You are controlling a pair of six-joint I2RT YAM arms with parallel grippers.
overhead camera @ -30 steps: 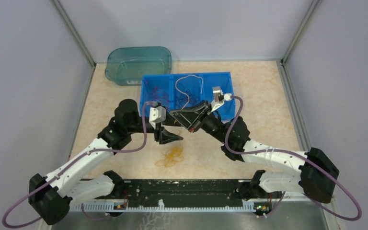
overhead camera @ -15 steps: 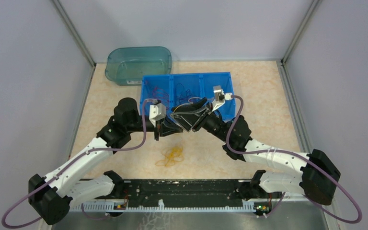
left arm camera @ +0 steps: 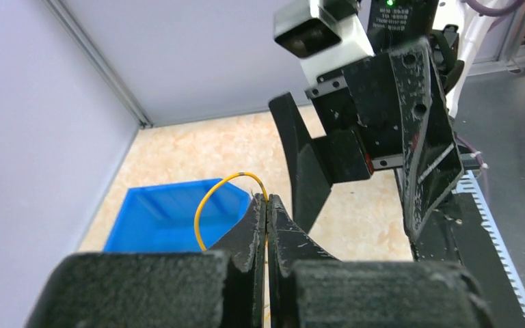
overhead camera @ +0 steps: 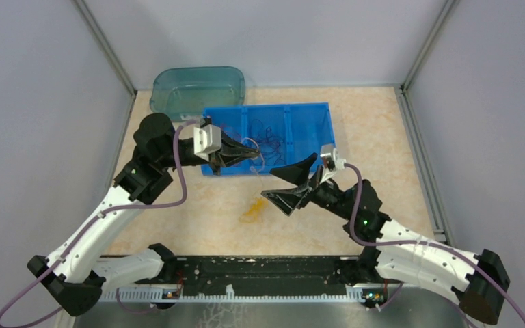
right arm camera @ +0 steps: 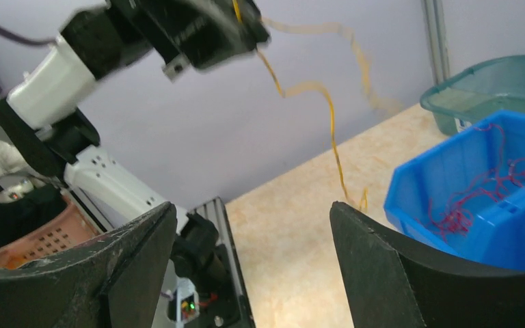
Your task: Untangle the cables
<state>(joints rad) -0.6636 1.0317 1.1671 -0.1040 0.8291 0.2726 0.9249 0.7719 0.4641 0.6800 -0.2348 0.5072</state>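
**Hanging from the left gripper: one yellow cable**

Pinched between the shut jaws, the yellow cable loops up out of the fingertips in the left wrist view. In the right wrist view it drops away from that gripper in a wavy line towards the table. The upper stretch is blurred there. In the top view its lower end shows as a smeared yellow patch on the table, just in front of the bin. Whether that end touches the table cannot be told.

The other cables lie in the blue bin. The red cables are a loose squiggle in the left compartment, and the dark cables are a tangle in the middle one. Neither gripper touches them.

From above, the left gripper sits over the bin's near wall, where the left and middle compartments meet, and points to the right. The right gripper is just in front of the bin, to the right of the yellow patch. Its jaws are spread wide with nothing between them. The yellow cable hangs beyond its fingertips, apart from them.

A teal tub stands behind the bin at the far left of the table, touching or nearly touching the bin's back corner.
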